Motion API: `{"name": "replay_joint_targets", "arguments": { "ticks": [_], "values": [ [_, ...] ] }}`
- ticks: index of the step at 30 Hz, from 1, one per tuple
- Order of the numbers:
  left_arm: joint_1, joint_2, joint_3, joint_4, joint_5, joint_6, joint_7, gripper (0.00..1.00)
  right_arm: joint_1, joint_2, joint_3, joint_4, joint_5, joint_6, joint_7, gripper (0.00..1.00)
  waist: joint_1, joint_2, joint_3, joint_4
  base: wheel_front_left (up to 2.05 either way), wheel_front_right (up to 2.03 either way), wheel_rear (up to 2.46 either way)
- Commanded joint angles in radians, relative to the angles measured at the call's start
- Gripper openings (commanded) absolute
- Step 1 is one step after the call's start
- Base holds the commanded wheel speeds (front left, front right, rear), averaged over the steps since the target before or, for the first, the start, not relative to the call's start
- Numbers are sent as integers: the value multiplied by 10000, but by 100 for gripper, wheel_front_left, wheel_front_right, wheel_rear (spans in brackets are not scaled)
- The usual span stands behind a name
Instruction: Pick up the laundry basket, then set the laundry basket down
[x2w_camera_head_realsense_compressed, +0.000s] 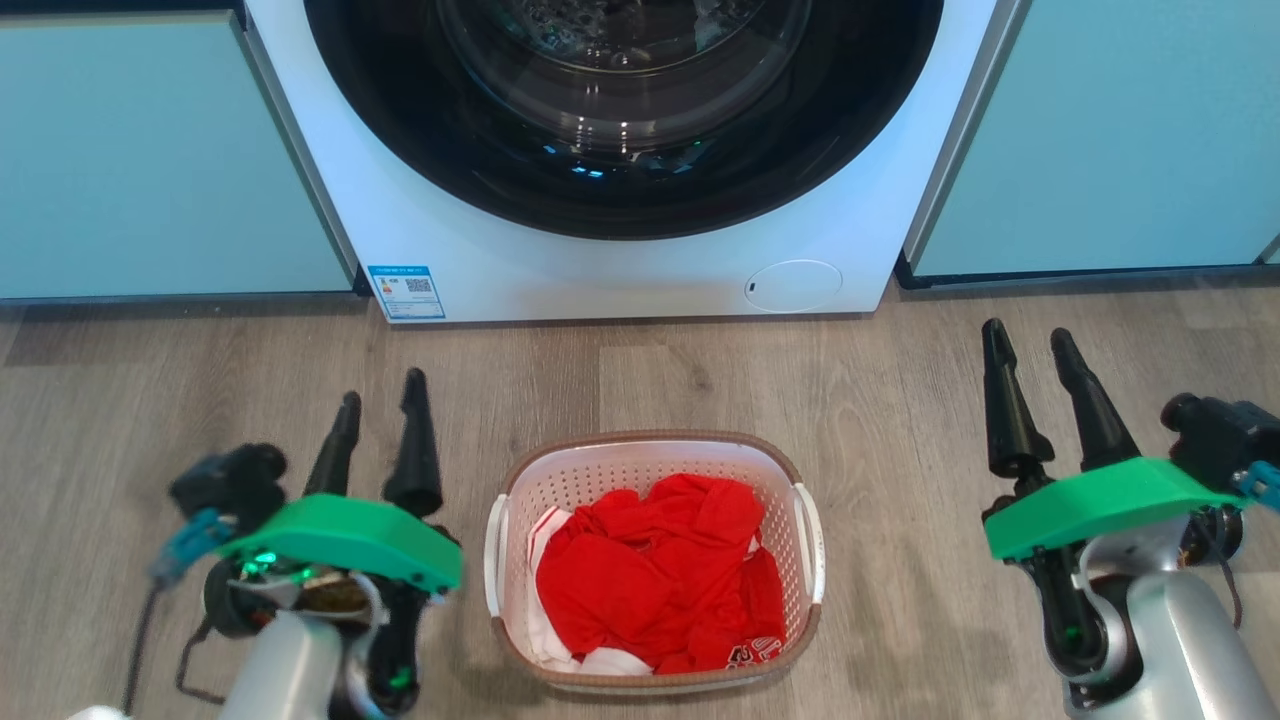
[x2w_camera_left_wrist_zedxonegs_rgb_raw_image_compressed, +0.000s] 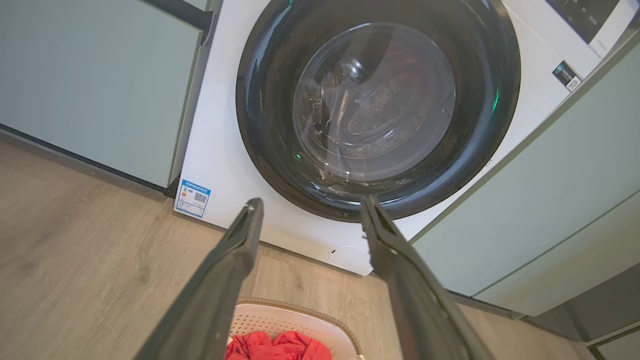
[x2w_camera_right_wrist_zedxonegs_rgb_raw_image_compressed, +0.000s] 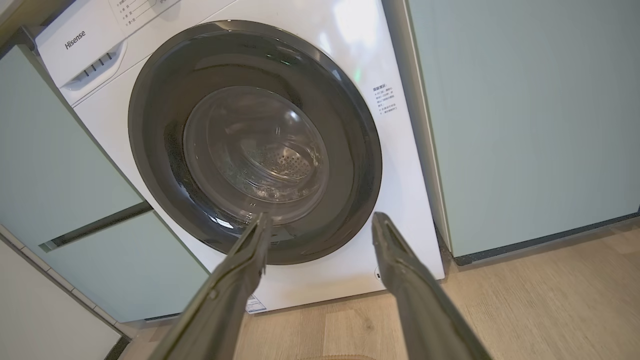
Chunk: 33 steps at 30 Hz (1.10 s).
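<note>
Basket: laundry basket (x2w_camera_head_realsense_compressed: 650, 441) is sitting on the floor (x2w_camera_head_realsense_compressed: 700, 380), untouched.
Tools: left tool (x2w_camera_head_realsense_compressed: 382, 388) and right tool (x2w_camera_head_realsense_compressed: 1026, 332) are gaping wide, holding nothing.
Remaining: lifting, then setting down.

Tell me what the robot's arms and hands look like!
Both arms are smooth, silvery-white tubes. The left gripper and right gripper each have two long, dark, pointy jaws, a bright green cover and a black camera beside it. Thin black cables and a blue plug hang by the left one, where small green lights glow.
</note>
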Motion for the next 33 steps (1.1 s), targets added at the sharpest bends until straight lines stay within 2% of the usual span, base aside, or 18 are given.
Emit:
{"name": "replay_joint_targets", "arguments": {
  "ticks": [1,16,20,21,25,33],
  "values": [
    [-664,278,-116,-319,472,234,-144,100,-500,-172,149,-517,-445,43,-170,100,-1,0,-2,-6,0,0,0],
    [-1601,1299,-2987,952,2545,1674,-584,100,-347,-97,439,-132,-2580,52,-610,100,-1,0,-104,-34,0,0,0],
    [-1787,1331,-3466,1039,2699,1974,-701,100,-376,-58,538,-72,-2969,54,-728,100,-1,0,-123,-45,0,0,0],
    [-1780,1195,-3452,827,2481,2050,-760,100,-398,-35,538,-106,-3165,56,-786,100,-1,0,-109,-47,0,0,0],
    [-1701,1035,-3154,413,2271,1888,-848,100,-447,20,481,-243,-3401,57,-874,100,-1,0,-65,-56,0,0,0],
    [-1314,355,-1853,49,2593,739,-1083,100,-474,145,275,-573,-4032,62,-1109,100,-1,0,-3,-53,0,0,0]
  ]
}}
